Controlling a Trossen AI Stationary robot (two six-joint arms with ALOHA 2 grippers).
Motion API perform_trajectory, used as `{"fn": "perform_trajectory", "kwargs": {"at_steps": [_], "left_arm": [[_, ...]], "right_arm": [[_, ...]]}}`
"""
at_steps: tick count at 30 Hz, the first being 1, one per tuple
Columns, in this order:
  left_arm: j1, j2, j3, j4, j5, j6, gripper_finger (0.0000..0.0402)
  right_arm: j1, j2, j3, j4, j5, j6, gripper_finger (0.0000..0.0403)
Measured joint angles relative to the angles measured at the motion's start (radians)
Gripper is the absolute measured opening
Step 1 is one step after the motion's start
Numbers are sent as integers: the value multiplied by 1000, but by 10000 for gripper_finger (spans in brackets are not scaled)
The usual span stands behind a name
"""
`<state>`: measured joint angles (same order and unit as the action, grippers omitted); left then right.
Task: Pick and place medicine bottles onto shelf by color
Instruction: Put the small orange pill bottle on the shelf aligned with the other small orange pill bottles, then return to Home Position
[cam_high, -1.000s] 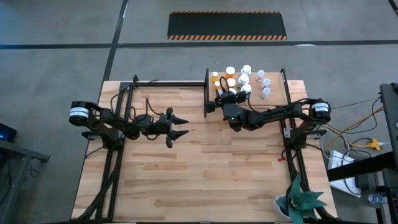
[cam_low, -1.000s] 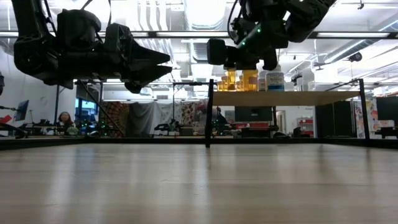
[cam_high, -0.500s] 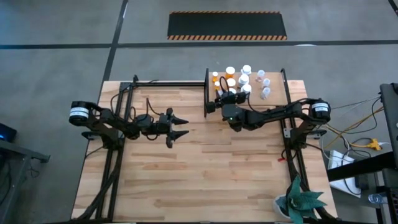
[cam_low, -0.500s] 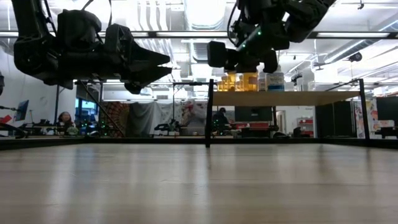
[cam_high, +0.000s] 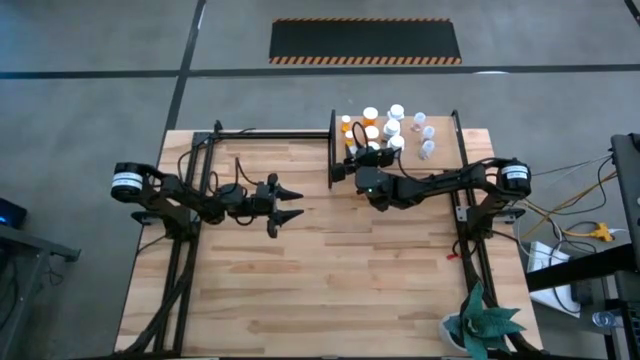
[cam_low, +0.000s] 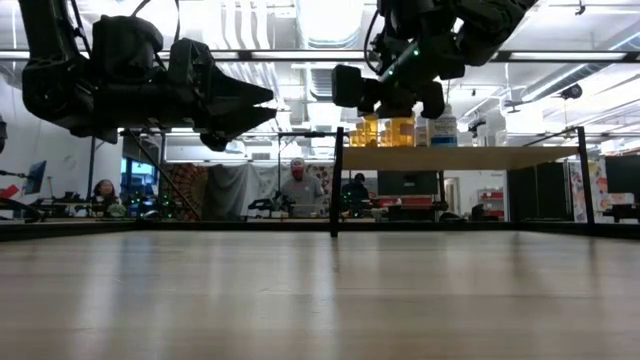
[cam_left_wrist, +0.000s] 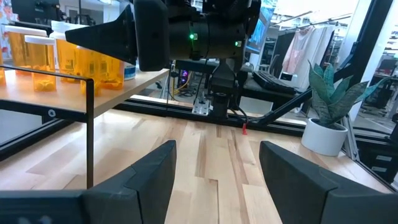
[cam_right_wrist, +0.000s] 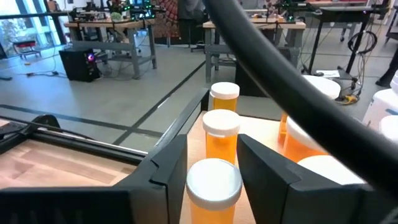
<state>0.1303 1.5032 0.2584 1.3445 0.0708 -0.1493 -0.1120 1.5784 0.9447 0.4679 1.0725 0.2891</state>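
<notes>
Slightly wider than a second ago, the right end effector (cam_right_wrist: 211, 165) straddles an orange bottle (cam_right_wrist: 214, 186) at the shelf's (cam_high: 440, 165) near left corner, fingers apart, gripping nothing. Other medicine bottles (cam_high: 395, 125) stand behind it on the shelf. They look light, rigid, slick plastic; best pinched mid-body below the cap. Away from the shelf over the bench (cam_high: 320, 290), the left end effector (cam_high: 285, 203) waits half open.

A light plank bench (cam_high: 330, 270) fills the middle of the high view, standing on a grey floor (cam_high: 90, 90) with a black mat edged in orange stripes (cam_high: 365, 41) at the upper centre. A potted green plant (cam_high: 484, 322) sits at the bench's lower right corner, and cables (cam_high: 575, 230) trail at the right edge. In the low view, people (cam_low: 297, 188) show at desks in the room behind, left of centre.
</notes>
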Motion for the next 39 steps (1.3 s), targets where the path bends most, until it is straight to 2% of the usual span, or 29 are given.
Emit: {"fn": "perform_trajectory", "kwargs": {"at_steps": [21, 30, 35, 39], "left_arm": [[1, 0, 0, 1, 0, 0, 215], [0, 0, 0, 1, 0, 0, 215], [0, 0, 0, 1, 0, 0, 215], [0, 0, -1, 1, 0, 0, 214]], "right_arm": [[0, 0, 0, 46, 4, -66, 227], [4, -1, 68, 42, 4, -179, 262], [47, -4, 128, 36, 1, -320, 260], [107, -42, 180, -17, -1, -464, 216]]}}
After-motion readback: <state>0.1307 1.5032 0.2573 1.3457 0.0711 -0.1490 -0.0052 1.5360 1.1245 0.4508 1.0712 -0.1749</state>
